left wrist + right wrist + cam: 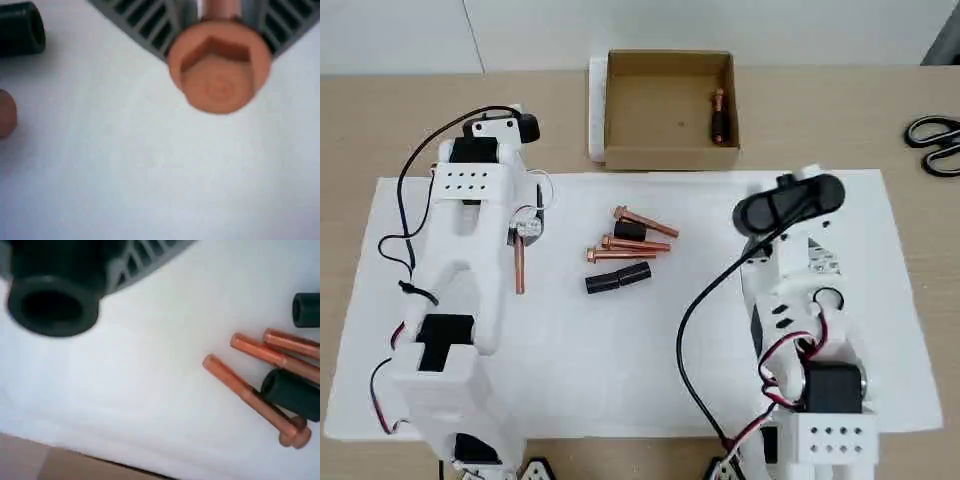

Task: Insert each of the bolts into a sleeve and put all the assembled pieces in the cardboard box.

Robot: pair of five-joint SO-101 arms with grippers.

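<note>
My left gripper [523,232] is shut on a copper bolt [520,268] that is held roughly level, shank to the front, over the white sheet; its hexagonal head [218,70] sits between the grey fingers [140,20]. My right gripper [782,208] is shut on a black sleeve [52,305], held above the sheet's right half with its open bore facing the camera. Three loose bolts [638,240] lie in the middle, one short sleeve [630,230] among them and two more end to end just below. The cardboard box [620,105] at the back holds one assembled piece [718,117].
The white sheet [620,360] covers most of the wooden table. Scissors [935,140] lie at the far right edge. Black cables [695,330] run from both arms. Bare sheet lies between the arms near the front.
</note>
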